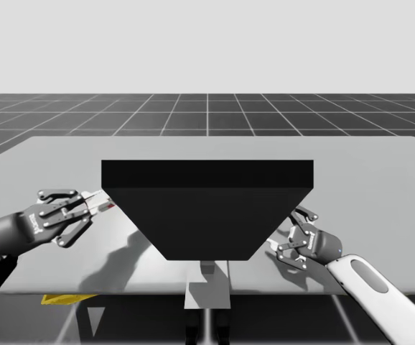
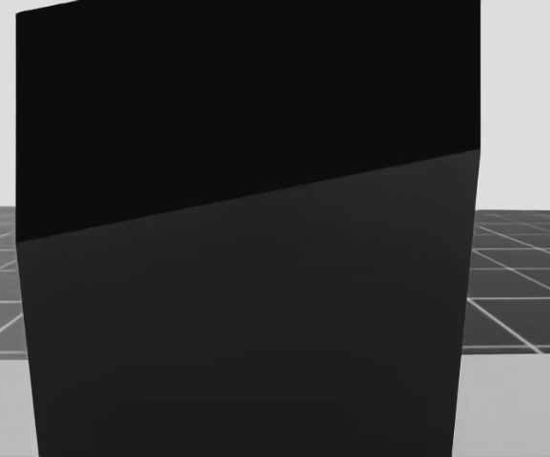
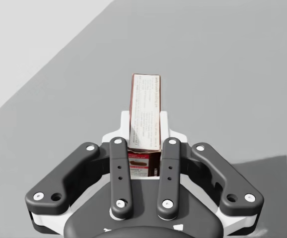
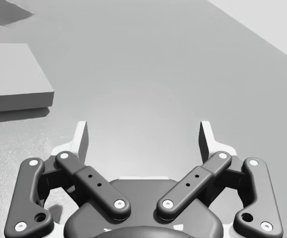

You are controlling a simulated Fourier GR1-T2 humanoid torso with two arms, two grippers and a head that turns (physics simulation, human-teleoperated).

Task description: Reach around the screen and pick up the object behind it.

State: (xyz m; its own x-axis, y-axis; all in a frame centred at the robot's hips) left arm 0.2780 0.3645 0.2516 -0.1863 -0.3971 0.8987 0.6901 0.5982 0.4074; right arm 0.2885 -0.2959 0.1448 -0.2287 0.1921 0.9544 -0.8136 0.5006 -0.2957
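Left claw (image 3: pixel 144 133) clamped on the box (image 3: pixel 145 106); right claw (image 4: pixel 144 141) spread wide, empty.
The grip's only at the box's near end, with most of it jutting ahead of the claw. It could pivot or slip, and a brush against the screen (image 1: pixel 207 208) just beside could knock it onto the counter (image 1: pixel 380 180).

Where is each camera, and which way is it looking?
High view: above the table, looking down at the black screen; both arms, left gripper and right gripper, enter from below.
Head view: on my head, facing the screen close up.
Left wrist view: on my left hand, looking along its jaws, shut on a reddish box.
Right wrist view: on my right hand, looking along open jaws at the table.
Shared: high and left wrist views both show that box held.
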